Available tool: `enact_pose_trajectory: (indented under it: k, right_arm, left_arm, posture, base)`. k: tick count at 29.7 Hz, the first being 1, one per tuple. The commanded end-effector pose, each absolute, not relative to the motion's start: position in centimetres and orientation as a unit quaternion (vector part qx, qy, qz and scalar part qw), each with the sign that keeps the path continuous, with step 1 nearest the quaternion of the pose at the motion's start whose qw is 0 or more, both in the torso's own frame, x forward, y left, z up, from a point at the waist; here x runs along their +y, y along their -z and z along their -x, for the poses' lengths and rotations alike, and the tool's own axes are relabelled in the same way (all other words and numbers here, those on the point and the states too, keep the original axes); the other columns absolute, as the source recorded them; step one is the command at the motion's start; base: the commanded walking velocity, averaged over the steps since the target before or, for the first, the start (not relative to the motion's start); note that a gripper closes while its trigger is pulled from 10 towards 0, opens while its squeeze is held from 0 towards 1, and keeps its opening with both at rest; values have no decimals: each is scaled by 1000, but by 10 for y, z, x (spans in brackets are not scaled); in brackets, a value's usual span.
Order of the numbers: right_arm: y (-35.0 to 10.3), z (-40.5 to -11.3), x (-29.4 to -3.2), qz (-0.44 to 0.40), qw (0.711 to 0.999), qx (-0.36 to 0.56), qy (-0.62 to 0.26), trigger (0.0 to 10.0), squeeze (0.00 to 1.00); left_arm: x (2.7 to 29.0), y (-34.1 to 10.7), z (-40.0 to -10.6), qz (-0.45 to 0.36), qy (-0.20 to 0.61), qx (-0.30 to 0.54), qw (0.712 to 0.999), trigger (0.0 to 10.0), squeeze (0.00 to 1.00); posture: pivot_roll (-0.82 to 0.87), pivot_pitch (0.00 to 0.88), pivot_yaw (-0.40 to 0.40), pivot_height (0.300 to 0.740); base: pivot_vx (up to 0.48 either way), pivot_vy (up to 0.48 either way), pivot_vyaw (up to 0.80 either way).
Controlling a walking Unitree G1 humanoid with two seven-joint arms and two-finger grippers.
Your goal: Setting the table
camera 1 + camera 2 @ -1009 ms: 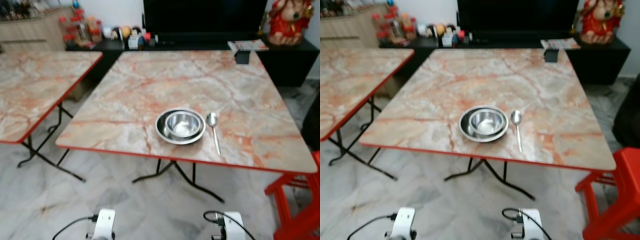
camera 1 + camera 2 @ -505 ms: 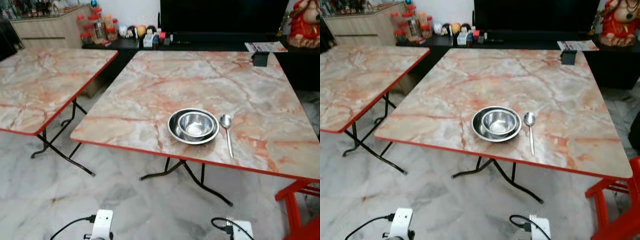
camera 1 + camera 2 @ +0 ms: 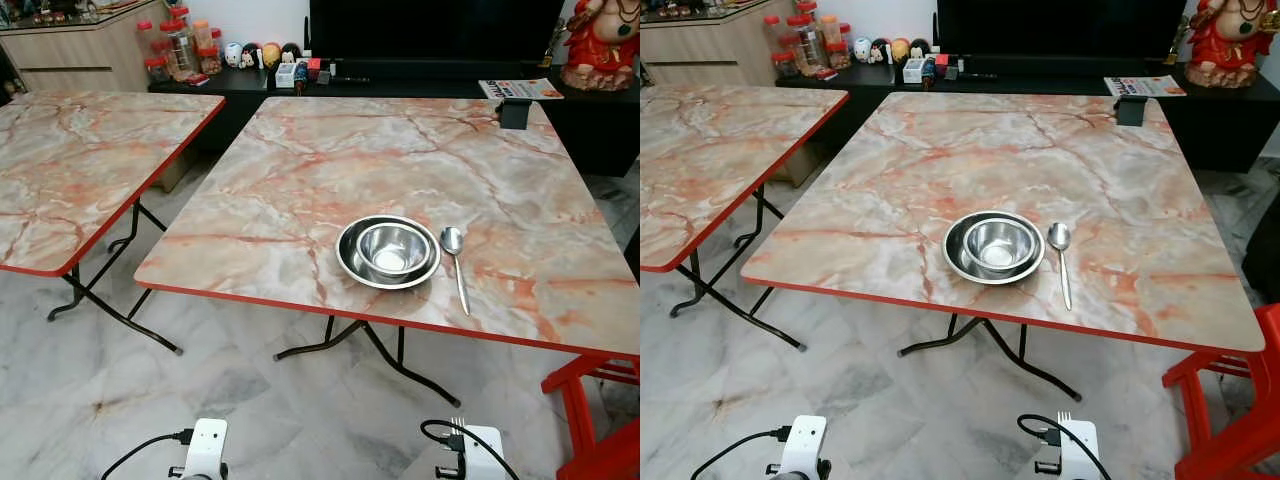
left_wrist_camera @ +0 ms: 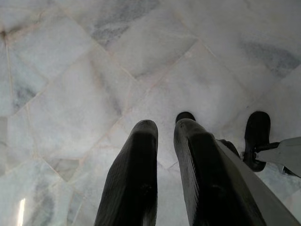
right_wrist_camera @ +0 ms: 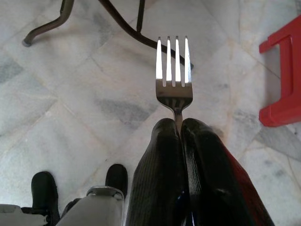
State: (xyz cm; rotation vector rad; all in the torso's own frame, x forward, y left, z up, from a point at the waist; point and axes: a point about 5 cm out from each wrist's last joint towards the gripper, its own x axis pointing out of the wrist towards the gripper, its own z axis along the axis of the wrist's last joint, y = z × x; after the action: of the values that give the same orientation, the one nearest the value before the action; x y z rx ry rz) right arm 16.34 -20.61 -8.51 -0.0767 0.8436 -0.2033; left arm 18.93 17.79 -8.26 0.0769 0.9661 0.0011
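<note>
A steel bowl point(image 3: 393, 248) sits inside a steel plate point(image 3: 347, 262) near the front edge of the marble-patterned table point(image 3: 400, 160). To the right of the plate lies a steel spoon point(image 3: 456, 265). My right gripper point(image 5: 181, 122) hangs low over the floor in front of the table, shut on the handle of a fork point(image 5: 174, 70) whose tines stick out past the fingertips. The fork's tines point(image 3: 1063, 416) also show at my right wrist in the right eye view. My left gripper point(image 4: 165, 125) hangs idle above the floor tiles, its fingers close together and holding nothing.
A second marble table point(image 3: 80, 150) stands to the left with a gap of floor between. A red plastic stool point(image 3: 600, 420) is at the right front. A small black object point(image 3: 513, 113) sits on the table's far right corner. Behind are a dark TV cabinet point(image 3: 420, 75) and jars point(image 3: 180, 45).
The whole picture has shifted and sharpened, so the camera has moved. Bowl, plate and spoon lie as before. Both arms still hang low.
</note>
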Motion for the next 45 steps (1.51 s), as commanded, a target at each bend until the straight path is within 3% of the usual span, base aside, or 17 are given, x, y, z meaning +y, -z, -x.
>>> enact_pose_trajectory:
  k: [1, 33, 45]
  right_arm:
    - [84, -165, -207, 38, 908, 405, 99, 10000, 0]
    - [85, -164, -208, 37, 907, 407, 101, 10000, 0]
    - [84, -165, -209, 38, 908, 405, 102, 10000, 0]
  left_arm:
    - [179, 83, -188, -43, -1, 466, 884, 10000, 0]
    - [183, 81, -190, -24, -19, 457, 889, 10000, 0]
    - [181, 81, -192, -31, -15, 455, 890, 10000, 0]
  posture:
    - [-114, 0, 24, 740]
    - [-114, 0, 24, 740]
    - [-116, 0, 23, 740]
  base:
    - [0, -337, 0]
    - [0, -41, 0]
    - [0, 212, 0]
